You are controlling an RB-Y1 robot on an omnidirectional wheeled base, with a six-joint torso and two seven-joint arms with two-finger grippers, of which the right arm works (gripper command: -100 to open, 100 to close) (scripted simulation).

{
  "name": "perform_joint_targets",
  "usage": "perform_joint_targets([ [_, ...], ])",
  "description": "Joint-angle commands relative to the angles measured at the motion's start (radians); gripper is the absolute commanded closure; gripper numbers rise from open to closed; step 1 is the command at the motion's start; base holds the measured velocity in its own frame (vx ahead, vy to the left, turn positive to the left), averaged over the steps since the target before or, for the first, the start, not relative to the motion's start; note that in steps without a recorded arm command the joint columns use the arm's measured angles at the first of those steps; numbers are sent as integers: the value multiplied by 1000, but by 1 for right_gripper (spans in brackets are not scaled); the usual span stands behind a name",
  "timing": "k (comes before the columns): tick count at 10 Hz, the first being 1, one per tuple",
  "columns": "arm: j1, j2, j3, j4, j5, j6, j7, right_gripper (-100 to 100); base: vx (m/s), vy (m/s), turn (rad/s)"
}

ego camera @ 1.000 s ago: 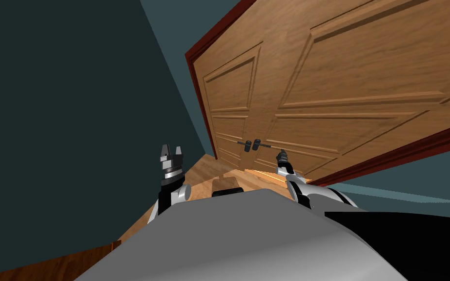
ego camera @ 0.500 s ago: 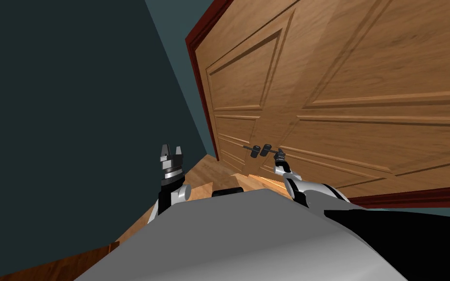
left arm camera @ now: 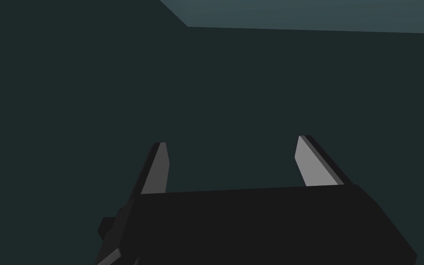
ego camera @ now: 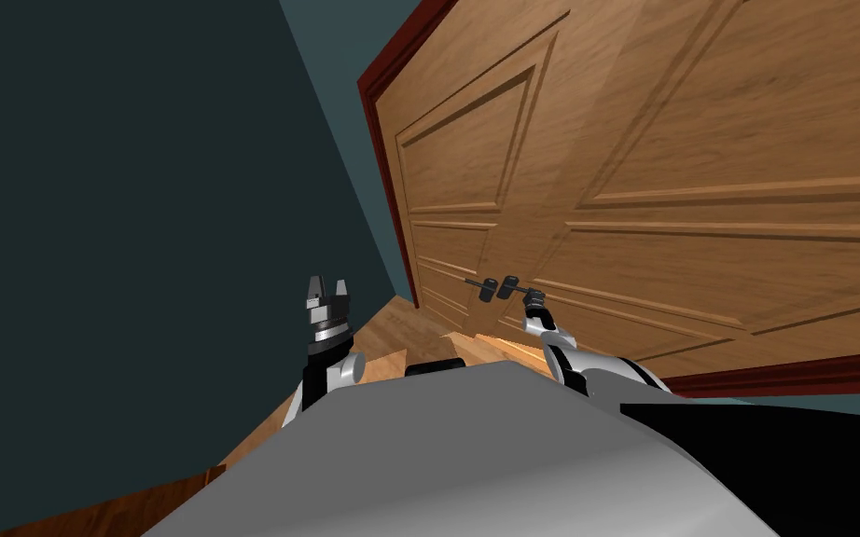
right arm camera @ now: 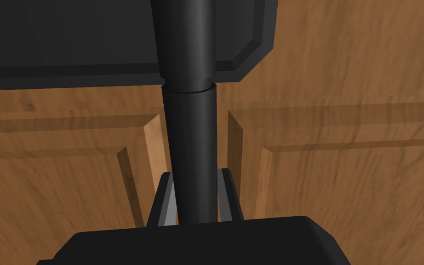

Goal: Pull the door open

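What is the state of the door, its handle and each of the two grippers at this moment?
door: wooden, two leaves, no gap visible between them.
handle: dark bar, clamped between two fingers.
right gripper: shut on the handle.
left gripper: open, empty, away from the door.
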Motion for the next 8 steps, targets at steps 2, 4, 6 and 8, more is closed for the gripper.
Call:
perform_joint_targets([
  [2,1,0,0,1,0,-1,0,100,0,0,0],
  [4,1,0,0,1,0,-1,0,100,0,0,0],
  [6,3,-2,13,-4,7,1,-11,100,-165,-37,21],
  [8,-3,3,40,-15,19,4,-27,100,-224,-38,74],
])
